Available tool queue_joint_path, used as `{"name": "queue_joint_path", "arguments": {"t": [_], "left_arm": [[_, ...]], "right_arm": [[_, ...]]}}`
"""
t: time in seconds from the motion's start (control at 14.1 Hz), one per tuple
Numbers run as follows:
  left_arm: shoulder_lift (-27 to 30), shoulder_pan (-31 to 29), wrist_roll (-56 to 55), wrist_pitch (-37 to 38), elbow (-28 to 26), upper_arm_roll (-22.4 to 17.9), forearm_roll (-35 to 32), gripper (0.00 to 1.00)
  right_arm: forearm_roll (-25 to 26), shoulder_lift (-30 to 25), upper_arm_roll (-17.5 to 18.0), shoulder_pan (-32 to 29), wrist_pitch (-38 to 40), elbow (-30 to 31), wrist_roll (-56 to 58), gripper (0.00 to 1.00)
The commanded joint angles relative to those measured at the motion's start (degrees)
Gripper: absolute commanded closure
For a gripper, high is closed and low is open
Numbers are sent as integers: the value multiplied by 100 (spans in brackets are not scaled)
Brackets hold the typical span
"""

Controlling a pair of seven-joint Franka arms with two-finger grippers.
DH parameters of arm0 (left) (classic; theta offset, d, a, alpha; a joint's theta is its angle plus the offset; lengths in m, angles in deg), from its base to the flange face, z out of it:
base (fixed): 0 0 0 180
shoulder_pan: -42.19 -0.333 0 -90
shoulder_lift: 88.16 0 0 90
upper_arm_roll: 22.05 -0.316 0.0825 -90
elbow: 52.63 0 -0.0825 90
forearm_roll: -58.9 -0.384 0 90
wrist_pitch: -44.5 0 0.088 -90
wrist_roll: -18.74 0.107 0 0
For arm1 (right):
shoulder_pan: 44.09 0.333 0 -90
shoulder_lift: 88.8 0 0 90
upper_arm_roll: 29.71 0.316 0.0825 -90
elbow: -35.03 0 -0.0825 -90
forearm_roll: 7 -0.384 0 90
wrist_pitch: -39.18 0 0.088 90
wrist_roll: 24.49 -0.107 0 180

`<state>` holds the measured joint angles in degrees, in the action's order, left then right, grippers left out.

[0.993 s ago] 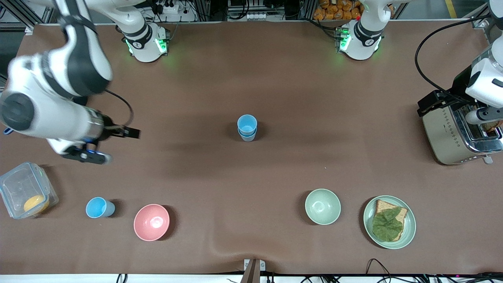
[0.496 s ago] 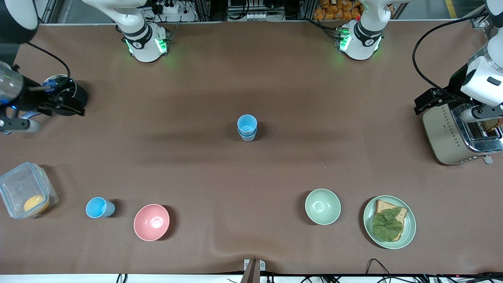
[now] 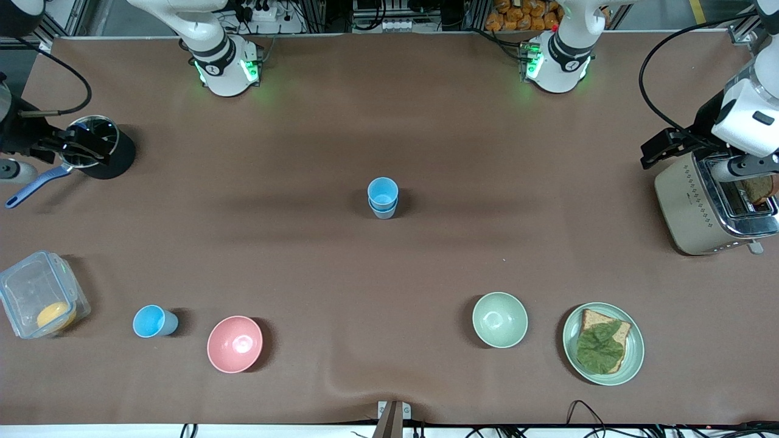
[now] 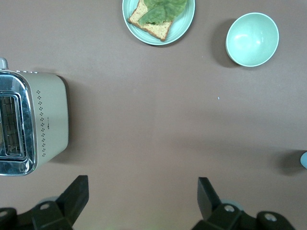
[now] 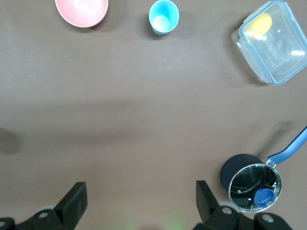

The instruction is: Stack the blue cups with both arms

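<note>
Stacking: sky-blue plastic tumbler [image 3: 383, 190] nested in paler grey-blue tumbler [image 3: 383, 210], mid-table.
Left gripper [image 4: 140, 201]: spread wide, empty, beside toaster [image 4: 31, 121].
Right gripper [image 5: 138, 201]: spread wide, empty, by saucepan [image 5: 249, 181].
Next: likely nothing, or fetching lone blue cup [image 3: 152, 321].

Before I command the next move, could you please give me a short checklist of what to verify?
1. Stacked cups upright at the table's middle: ok.
2. Upper cup fully seated in the lower: cannot tell.
3. Single blue cup upright, apart from the pink bowl: ok.
4. Right claw open and empty, over the table by the pot: ok.
5. Left claw open and empty, over the table beside the toaster: ok.
</note>
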<state>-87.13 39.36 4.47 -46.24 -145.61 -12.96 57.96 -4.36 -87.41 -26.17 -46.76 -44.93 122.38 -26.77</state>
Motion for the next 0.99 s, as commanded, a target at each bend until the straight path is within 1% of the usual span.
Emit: {"name": "queue_joint_path", "arguments": {"t": [0.0, 0.14, 0.21, 0.43, 0.71, 0.92], "left_arm": [[82, -24, 170, 109, 26, 14, -63, 0], [-5, -33, 546, 118, 271, 5, -73, 0], [-23, -33, 626, 118, 307, 5, -73, 0], [-14, -42, 636, 197, 369, 5, -64, 0], [-67, -33, 636, 548, 570, 5, -11, 0], [-85, -16, 653, 575, 597, 14, -11, 0]], "right_arm": [[-52, -42, 33, -93, 237, -236, -18, 0], [-359, -24, -212, -67, 351, -316, -10, 0], [-378, -24, -266, -32, 352, -316, -9, 0], [-378, -24, -275, -23, 378, -316, -9, 0], [-281, -33, -275, 48, 369, -351, 43, 0], [-290, -41, -266, 39, 369, -351, 43, 0]]}}
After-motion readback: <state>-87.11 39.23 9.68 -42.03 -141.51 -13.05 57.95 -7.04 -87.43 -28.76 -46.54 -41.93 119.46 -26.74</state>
